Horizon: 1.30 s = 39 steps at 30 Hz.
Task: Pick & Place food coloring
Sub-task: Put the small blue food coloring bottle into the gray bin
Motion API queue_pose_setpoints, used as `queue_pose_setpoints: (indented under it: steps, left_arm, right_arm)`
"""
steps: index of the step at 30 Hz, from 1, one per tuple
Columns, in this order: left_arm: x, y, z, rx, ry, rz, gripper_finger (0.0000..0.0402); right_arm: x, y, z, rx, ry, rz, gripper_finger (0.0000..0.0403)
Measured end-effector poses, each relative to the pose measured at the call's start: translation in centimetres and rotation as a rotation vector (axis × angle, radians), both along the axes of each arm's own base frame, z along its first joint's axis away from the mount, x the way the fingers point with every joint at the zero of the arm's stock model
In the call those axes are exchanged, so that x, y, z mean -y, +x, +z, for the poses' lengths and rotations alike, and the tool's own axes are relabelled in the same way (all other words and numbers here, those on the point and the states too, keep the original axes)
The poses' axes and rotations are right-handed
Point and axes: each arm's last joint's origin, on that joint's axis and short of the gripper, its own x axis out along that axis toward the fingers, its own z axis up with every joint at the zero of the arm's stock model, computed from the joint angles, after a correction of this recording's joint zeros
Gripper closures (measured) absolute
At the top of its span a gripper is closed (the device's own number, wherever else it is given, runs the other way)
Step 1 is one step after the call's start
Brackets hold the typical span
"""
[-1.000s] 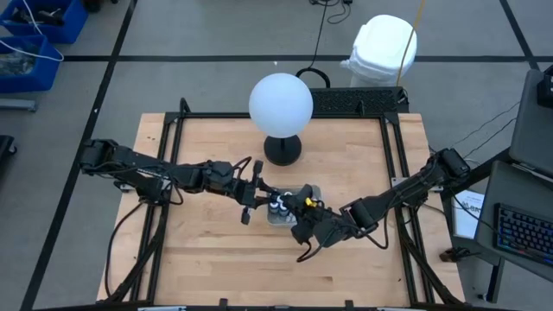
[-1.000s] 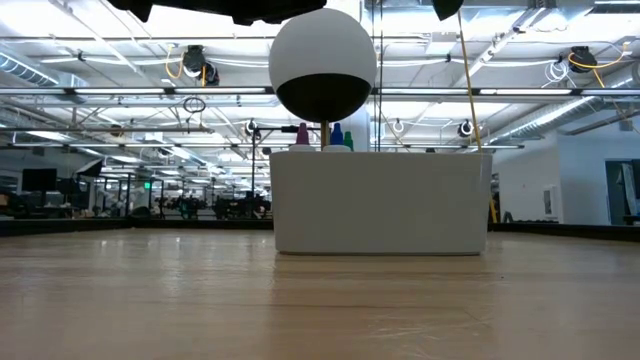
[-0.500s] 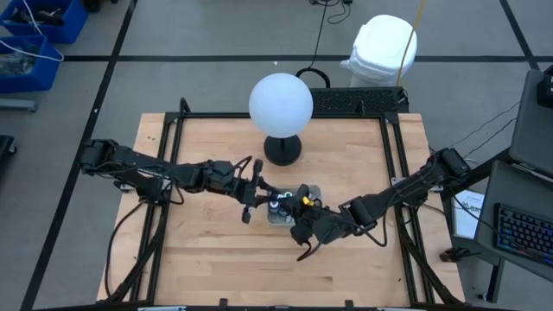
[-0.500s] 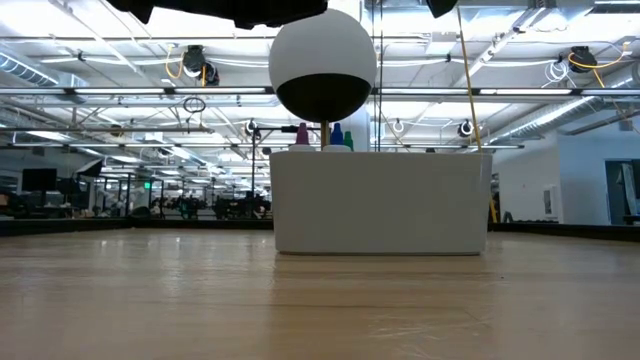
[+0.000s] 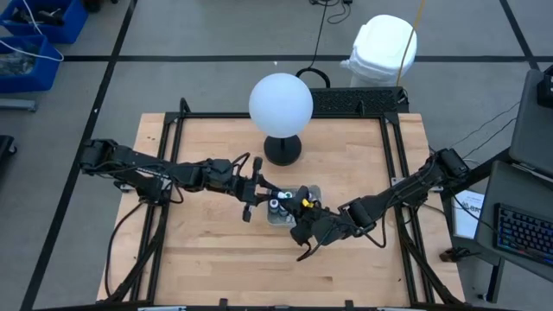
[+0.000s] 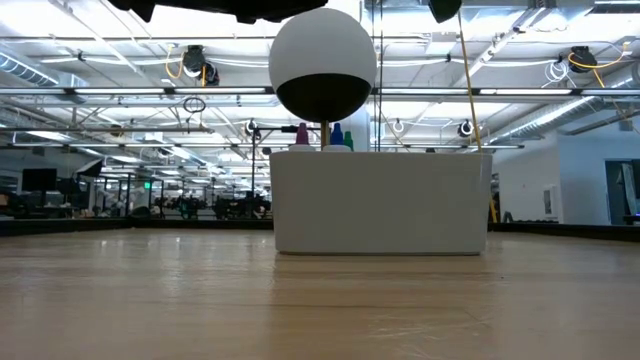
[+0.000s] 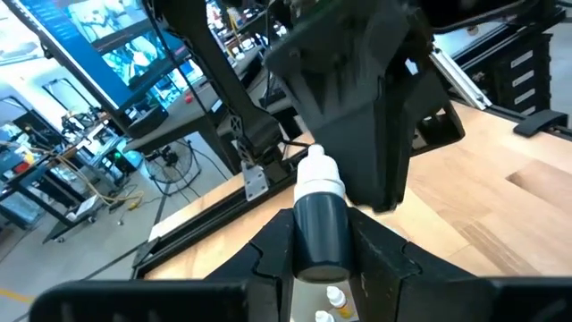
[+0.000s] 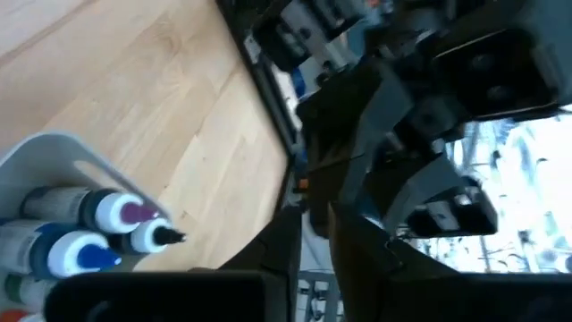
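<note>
One dark bottle (image 7: 319, 224) clamped in left tool (image 7: 322, 255), barely shifted lately; right tool (image 5: 302, 231) above tray (image 5: 313, 191), grip unclear.

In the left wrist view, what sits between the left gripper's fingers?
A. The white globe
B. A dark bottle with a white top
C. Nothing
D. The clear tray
B: a dark bottle with a white top stands clamped between the left gripper fingers.

Wooden table (image 5: 207, 250), black-framed; white globe lamp (image 5: 281, 102) on round black base (image 5: 282, 149) near its far edge; clear tray (image 5: 309, 192) mid-table; white bin (image 5: 383, 47) on floor beyond; keyboard (image 5: 522, 235) at right; blue crates (image 5: 34, 34) far left
</note>
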Motion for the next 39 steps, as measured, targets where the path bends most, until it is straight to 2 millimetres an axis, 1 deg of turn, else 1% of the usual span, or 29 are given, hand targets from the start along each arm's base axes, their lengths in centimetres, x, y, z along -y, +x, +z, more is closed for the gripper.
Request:
queue_pose_setpoints:
  steps: [6,11,15,20,26,28,33,39]
  left_arm:
    - [0.1,0.0,-0.2,-0.020,0.001,-0.008,0.0314]
    - [0.1,0.0,-0.2,-0.017,0.001,-0.007,0.0314]
    - [0.1,0.0,-0.2,-0.016,0.000,-0.006,0.0314]
    - [0.1,0.0,-0.2,-0.017,-0.001,-0.006,0.0314]
    - [0.1,0.0,-0.3,-0.025,-0.002,-0.006,0.0314]
    - [0.1,-0.1,-0.3,-0.029,0.000,-0.006,0.0314]
    - [0.1,-0.1,-0.4,-0.035,0.005,-0.007,0.0314]
    - [0.1,-0.1,-0.5,-0.046,0.005,-0.006,0.0314]
  right_arm:
    - [-1.2,-0.3,1.0,0.074,-0.068,-0.023,0.0309]
    - [-1.2,-0.4,0.8,0.066,-0.037,-0.017,0.0268]
    - [-1.0,-0.3,0.6,0.059,-0.032,-0.027,0.0254]
    - [-0.7,-0.2,0.6,0.057,-0.031,-0.033,0.0255]
    - [0.2,0.1,0.2,0.024,-0.015,-0.039,0.0267]
    - [0.4,0.2,0.1,0.023,0.012,-0.030,0.0268]
    - [1.0,0.4,0.1,0.020,0.010,-0.052,0.0270]
    - [1.0,0.4,0.0,0.014,0.005,-0.050,0.0289]
